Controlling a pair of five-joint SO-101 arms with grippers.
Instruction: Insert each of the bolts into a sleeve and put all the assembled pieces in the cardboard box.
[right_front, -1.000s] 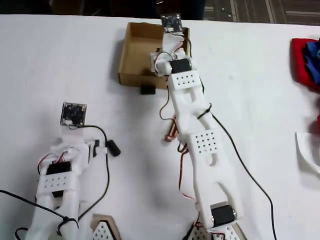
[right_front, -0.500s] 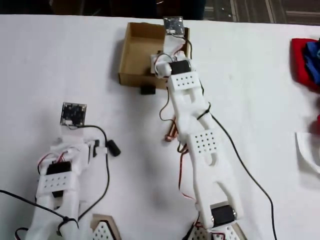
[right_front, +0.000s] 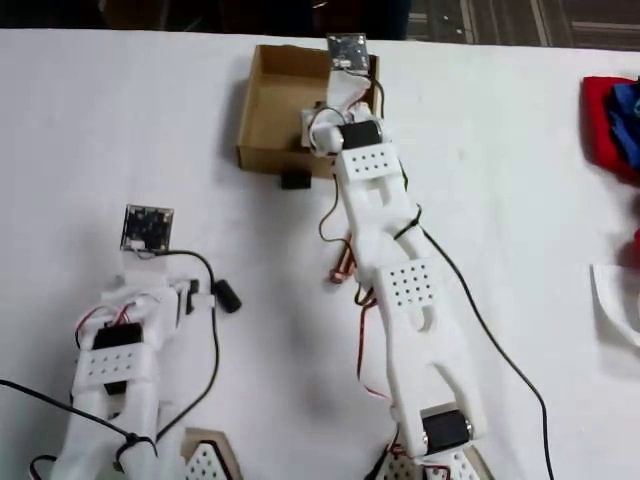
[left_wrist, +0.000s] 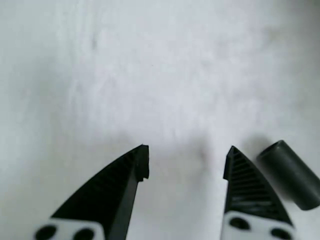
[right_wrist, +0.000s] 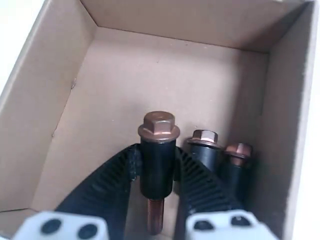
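Sleeved bolt (right_wrist: 158, 127) hangs inside the box (right_wrist: 115, 80), pinched by the right gripper (right_wrist: 157, 150) for release there. Left gripper (left_wrist: 187, 152) gapes, well outside it.

White perforated arm links (right_front: 412, 285), black ribbed claw fingers (right_wrist: 107, 187), black and red cables (right_front: 214, 340)

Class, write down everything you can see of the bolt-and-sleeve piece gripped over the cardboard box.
The assembled piece is a copper-coloured bolt through a black cylindrical sleeve: its flanged hex head sits on the sleeve's top and its bare shank sticks out below. It stands upright, clamped at the sleeve between the right gripper's ribbed black fingers, inside the cardboard box. Two similar pieces stand beside it by a box wall. Whether it touches the floor cannot be told.
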